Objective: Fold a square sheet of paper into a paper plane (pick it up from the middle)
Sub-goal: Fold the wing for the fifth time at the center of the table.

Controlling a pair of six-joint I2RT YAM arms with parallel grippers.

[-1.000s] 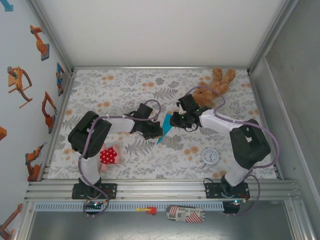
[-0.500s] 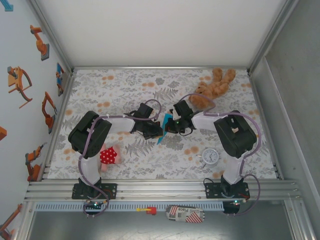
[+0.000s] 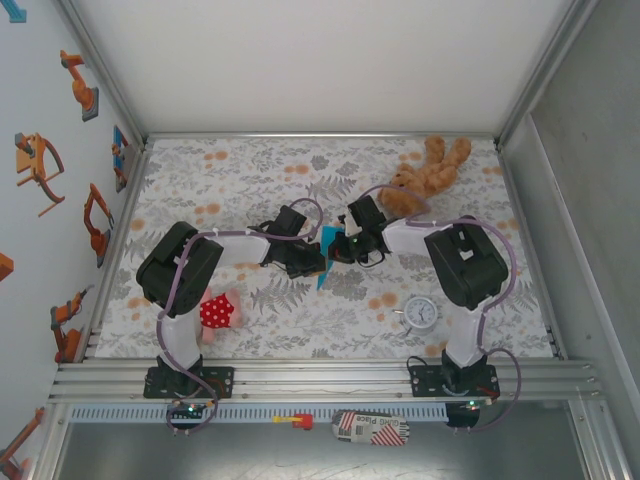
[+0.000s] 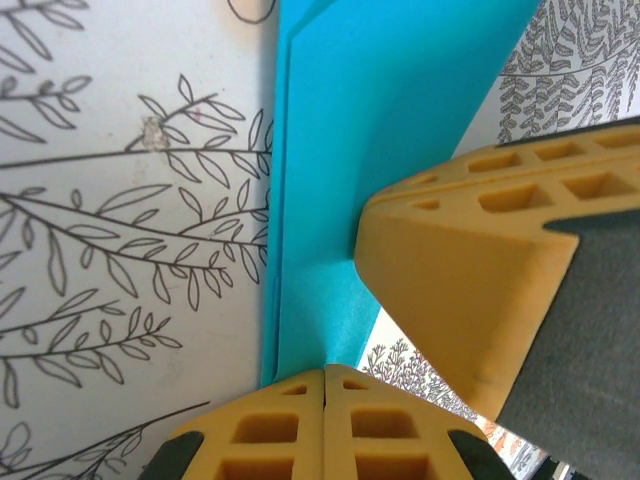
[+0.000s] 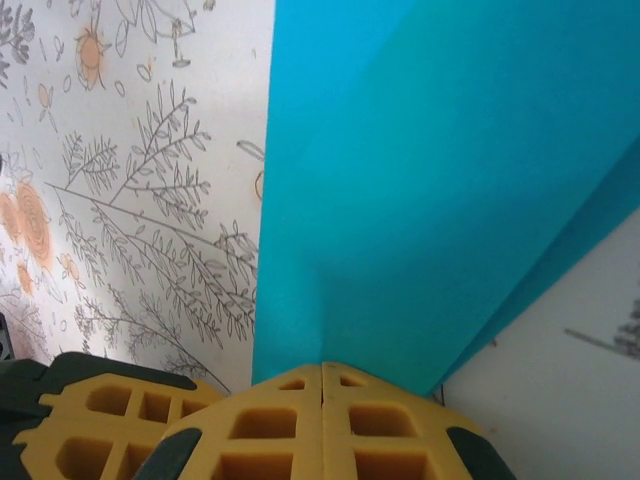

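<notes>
figure: two arms meeting over the middle of a flower-patterned bench [image 3: 250, 180], seen from above and from both wrists.
left end effector [image 3: 312, 262]: pads pressed together and clamped on the paper; in the left wrist view the seam between the pads sits right at the paper's lower tip.
right end effector [image 3: 341, 248]: pads together too, clamped on the paper; in the right wrist view the blue face runs straight down into the closed seam.
gap between end effectors: small; they face each other with only the paper between them. one of the right end effector's fingers [image 4: 460, 280] overlaps the paper's right side in the left wrist view.
paper [image 3: 323, 274]: turquoise, folded to a narrow angular shape, held between the two end effectors, long axis running from far to near. doubled layers show along its left edge [image 4: 285, 200]; a broad flat face and a second flap show from the right wrist [image 5: 430, 150]. whether its near corner touches the bench cannot be told.
bear [image 3: 425, 172]: brown, lying beyond and to the right of the right end effector, well apart from the paper.
clock [image 3: 421, 313]: small, round, white, on the near side of the right end effector, to its right.
red spotted cloth [image 3: 217, 311]: near and to the left of the left end effector, beside the left arm.
</notes>
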